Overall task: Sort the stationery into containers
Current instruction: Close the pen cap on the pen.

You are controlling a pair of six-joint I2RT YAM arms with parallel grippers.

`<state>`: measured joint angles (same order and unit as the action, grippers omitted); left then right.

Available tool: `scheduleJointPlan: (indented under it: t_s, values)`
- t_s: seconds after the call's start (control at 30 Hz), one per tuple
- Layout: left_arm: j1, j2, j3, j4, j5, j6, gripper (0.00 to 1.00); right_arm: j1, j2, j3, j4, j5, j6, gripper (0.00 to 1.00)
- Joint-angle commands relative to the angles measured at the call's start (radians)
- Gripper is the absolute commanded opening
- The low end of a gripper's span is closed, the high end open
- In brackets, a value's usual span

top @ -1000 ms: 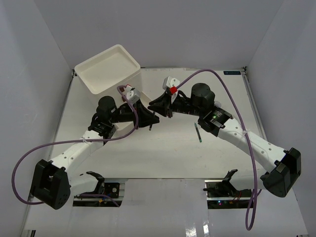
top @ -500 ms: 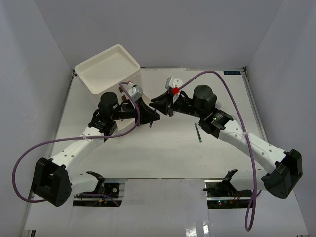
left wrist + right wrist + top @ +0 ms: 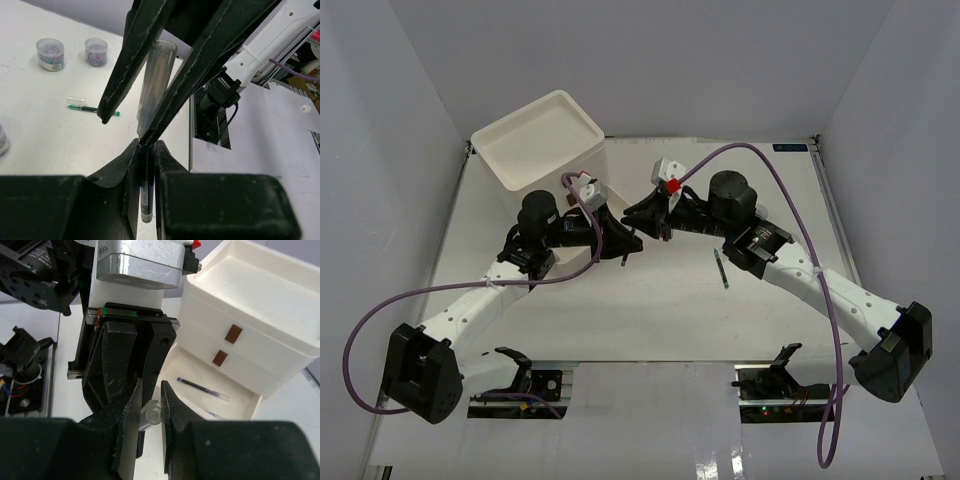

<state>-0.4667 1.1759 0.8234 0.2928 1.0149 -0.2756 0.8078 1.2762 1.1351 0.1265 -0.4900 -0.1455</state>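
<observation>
Your left arm (image 3: 470, 310) and right arm (image 3: 840, 295) have white link shells, black joint housings and black tapered fingers (image 3: 175, 410). A purple cable (image 3: 790, 190) loops off each; a red block (image 3: 671, 183) tops the right wrist, toward twelve o'clock.

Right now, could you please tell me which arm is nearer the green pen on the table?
Right. The right arm runs just right of the green pen; the left arm is well off to its left, gripping a capped pen.
</observation>
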Motion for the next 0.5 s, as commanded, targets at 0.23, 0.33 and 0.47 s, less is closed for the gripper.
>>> scheduleJointPlan:
  t_s: [0.23, 0.33, 0.47]
  values:
    - [0.005, -0.137, -0.021, 0.282, -0.022, -0.01, 0.04, 0.031, 0.077, -0.061, -0.453, -0.068, -0.011, 0.12]
    - [0.005, -0.137, -0.04, 0.298, -0.038, -0.016, 0.04, 0.031, 0.068, -0.06, -0.443, -0.059, -0.003, 0.15]
    - [0.005, -0.137, -0.063, 0.305, -0.055, -0.019, 0.04, 0.03, 0.063, -0.057, -0.427, -0.055, 0.006, 0.22]
